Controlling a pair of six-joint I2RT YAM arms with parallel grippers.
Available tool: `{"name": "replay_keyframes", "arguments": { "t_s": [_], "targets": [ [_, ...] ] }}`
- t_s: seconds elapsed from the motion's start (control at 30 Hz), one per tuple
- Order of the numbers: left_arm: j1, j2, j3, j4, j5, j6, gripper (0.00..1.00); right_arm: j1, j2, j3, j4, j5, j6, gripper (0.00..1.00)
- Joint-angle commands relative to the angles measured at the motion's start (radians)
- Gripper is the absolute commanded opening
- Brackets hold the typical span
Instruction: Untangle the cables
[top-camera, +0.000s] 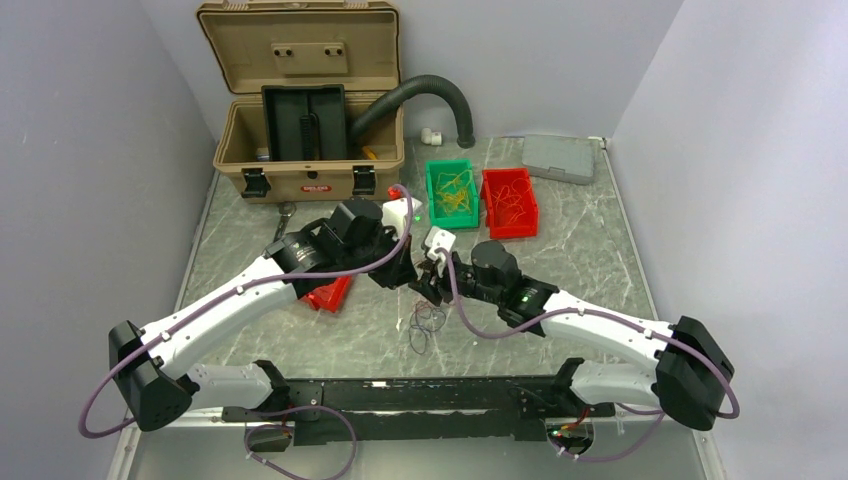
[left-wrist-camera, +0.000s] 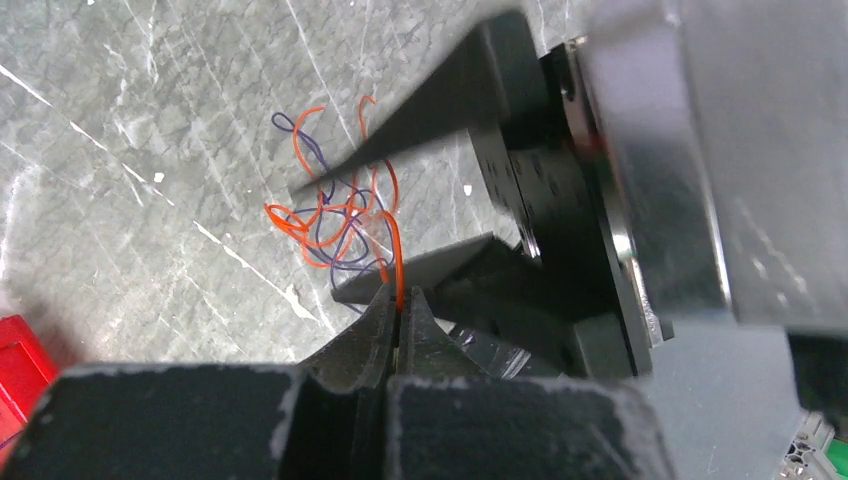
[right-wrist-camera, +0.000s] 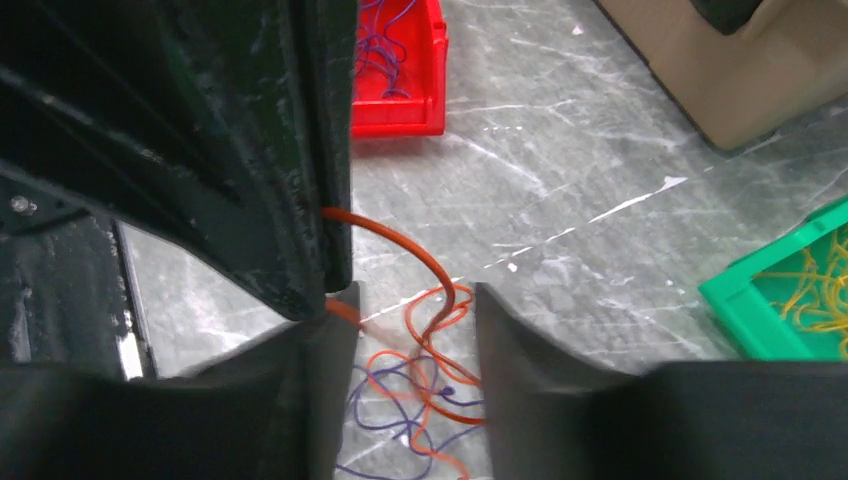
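The cables (top-camera: 428, 322) are a loose tangle of thin orange and purple strands on the marble table, just in front of both grippers. My left gripper (left-wrist-camera: 402, 298) is shut on one orange strand, which rises from the tangle (left-wrist-camera: 335, 215) into its tips. My right gripper (right-wrist-camera: 415, 292) faces it at close range. Its jaws stand apart, astride the same orange strand, with the tangle (right-wrist-camera: 430, 390) below them. Its fingers (left-wrist-camera: 440, 110) show black in the left wrist view, one above the tangle and one below. The left gripper's fingers (right-wrist-camera: 290, 180) fill the upper left of the right wrist view.
A red bin (top-camera: 328, 295) lies under the left arm. A green bin (top-camera: 452, 192) with yellow wires and a red bin (top-camera: 510, 200) with orange wires stand behind the grippers. An open tan toolbox (top-camera: 300, 100), a black hose (top-camera: 420, 95) and a grey case (top-camera: 558, 157) are at the back.
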Motion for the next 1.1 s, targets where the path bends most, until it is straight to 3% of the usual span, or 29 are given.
{"name": "replay_keyframes", "arguments": {
  "t_s": [0.0, 0.03, 0.07, 0.13, 0.23, 0.4, 0.63, 0.87, 1.07],
  "targets": [
    [-0.006, -0.015, 0.039, 0.015, 0.011, 0.019, 0.00, 0.005, 0.006, 0.048, 0.081, -0.043, 0.005, 0.24],
    [-0.006, -0.021, 0.039, 0.010, -0.005, 0.010, 0.01, 0.004, 0.003, 0.045, 0.083, -0.046, 0.011, 0.08],
    [-0.006, -0.032, 0.031, 0.014, -0.023, -0.001, 0.10, 0.005, -0.002, 0.040, 0.088, -0.036, 0.018, 0.00],
    [-0.004, -0.071, -0.007, 0.055, -0.039, -0.018, 0.36, 0.003, -0.024, 0.015, 0.109, -0.022, 0.035, 0.00],
    [0.005, -0.160, -0.075, 0.131, -0.083, -0.042, 0.66, -0.004, -0.064, -0.023, 0.123, 0.028, 0.068, 0.00],
    [0.098, -0.306, -0.218, 0.256, -0.030, -0.076, 0.90, -0.042, -0.112, 0.008, 0.096, 0.123, 0.173, 0.00],
    [0.120, -0.393, -0.446, 0.438, -0.028, -0.071, 0.96, -0.076, -0.115, 0.197, -0.057, 0.185, 0.277, 0.00],
    [0.083, -0.248, -0.540, 0.560, -0.008, -0.110, 0.95, -0.084, -0.084, 0.372, -0.206, 0.273, 0.346, 0.00],
    [0.043, -0.122, -0.553, 0.688, -0.063, -0.101, 0.92, -0.093, -0.086, 0.434, -0.239, 0.302, 0.405, 0.00]
  ]
}}
